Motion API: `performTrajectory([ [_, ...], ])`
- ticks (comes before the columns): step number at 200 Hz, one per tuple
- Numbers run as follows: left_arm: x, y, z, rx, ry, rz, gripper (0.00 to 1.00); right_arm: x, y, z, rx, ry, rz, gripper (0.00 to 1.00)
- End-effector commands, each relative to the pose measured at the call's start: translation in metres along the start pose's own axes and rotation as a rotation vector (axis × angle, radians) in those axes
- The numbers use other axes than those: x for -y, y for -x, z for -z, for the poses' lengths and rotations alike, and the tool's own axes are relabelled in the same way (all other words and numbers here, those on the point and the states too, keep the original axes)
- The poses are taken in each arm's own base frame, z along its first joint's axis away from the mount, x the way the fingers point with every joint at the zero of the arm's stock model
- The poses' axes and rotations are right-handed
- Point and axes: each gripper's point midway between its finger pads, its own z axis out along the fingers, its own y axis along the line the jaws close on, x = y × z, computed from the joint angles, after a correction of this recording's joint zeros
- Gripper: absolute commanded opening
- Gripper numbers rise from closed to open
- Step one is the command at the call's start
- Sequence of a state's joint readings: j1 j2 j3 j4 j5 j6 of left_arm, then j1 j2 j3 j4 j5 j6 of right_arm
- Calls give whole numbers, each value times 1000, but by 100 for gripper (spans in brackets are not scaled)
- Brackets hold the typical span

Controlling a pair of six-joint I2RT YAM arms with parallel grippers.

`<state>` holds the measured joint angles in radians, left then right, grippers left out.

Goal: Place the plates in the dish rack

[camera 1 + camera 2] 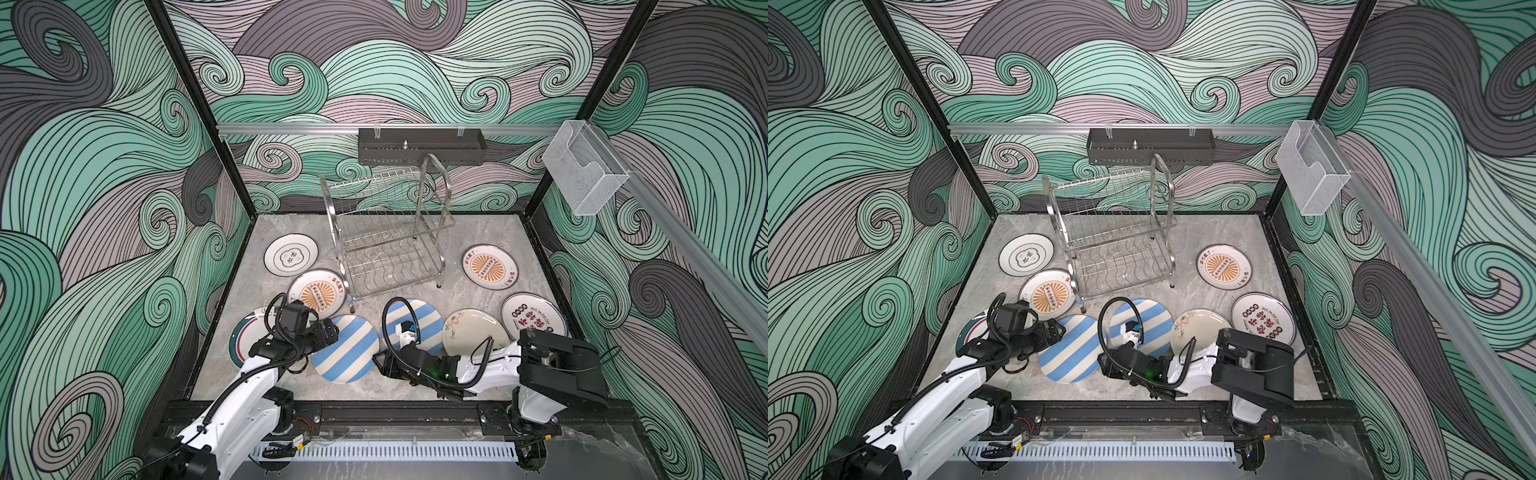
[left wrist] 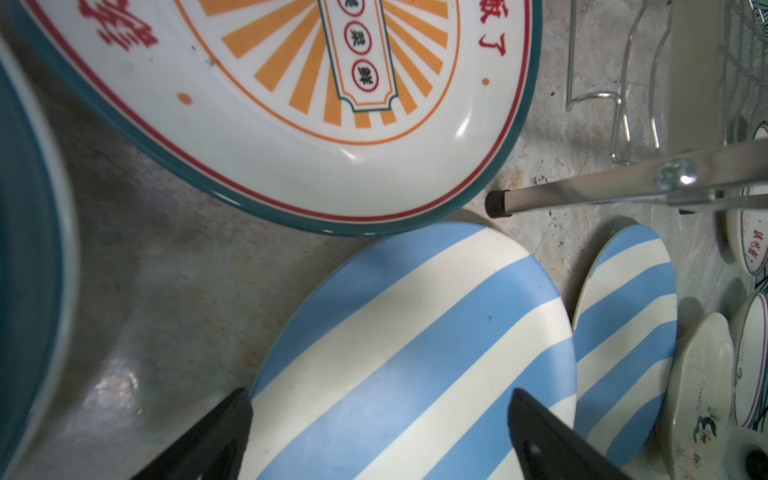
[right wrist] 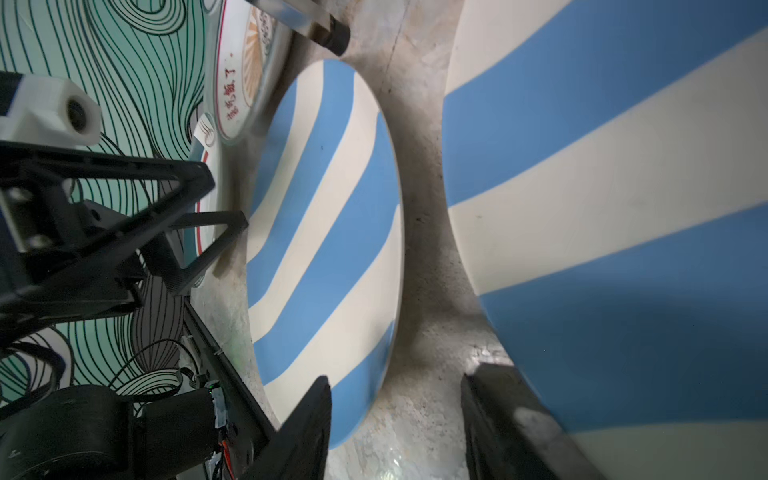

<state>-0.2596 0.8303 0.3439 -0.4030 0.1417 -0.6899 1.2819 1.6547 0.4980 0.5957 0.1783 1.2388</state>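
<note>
Right gripper (image 3: pixel 397 382), jaws half apart and empty, hangs low over the table (image 1: pixel 340 392) between the left striped plate (image 1: pixel 345 349) and right striped plate (image 1: pixel 432 324). Left gripper (image 2: pixel 378 399) gapes over the left one's rim, gripping nothing. Behind, the rack (image 1: pixel 386 241) stands mid-frame, other plates (image 1: pixel 291 253) flat around it.

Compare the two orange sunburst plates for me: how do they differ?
The left sunburst plate sits beside the dish rack's near left foot, crowded by the cloud-motif plate and a striped plate. The right sunburst plate lies apart from every other plate. The left arm hides part of the left one, while the right one shows whole. Both are face up with the same design.
</note>
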Motion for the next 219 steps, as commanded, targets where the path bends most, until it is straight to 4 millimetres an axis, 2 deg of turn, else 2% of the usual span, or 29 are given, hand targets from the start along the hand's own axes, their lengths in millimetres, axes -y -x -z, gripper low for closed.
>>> performTrajectory([
  [1,1,12,5,38,31,-14,99,-5,-6,-9,-18,21,-20,54],
  [33,1,15,5,45,40,-26,99,-4,-9,-16,-26,17,-20,56],
  [124,5,6,-6,1,-1,-22,99,9,-11,-25,-24,-3,-64,54],
  [161,6,2,-8,-13,-7,-30,99,9,-10,-26,-19,19,-76,46],
  [174,5,0,-7,-17,-10,-29,99,6,-9,-26,-16,36,-75,40],
  [219,-3,-11,-4,-19,-11,-8,99,-6,5,-18,15,67,-44,30],
])
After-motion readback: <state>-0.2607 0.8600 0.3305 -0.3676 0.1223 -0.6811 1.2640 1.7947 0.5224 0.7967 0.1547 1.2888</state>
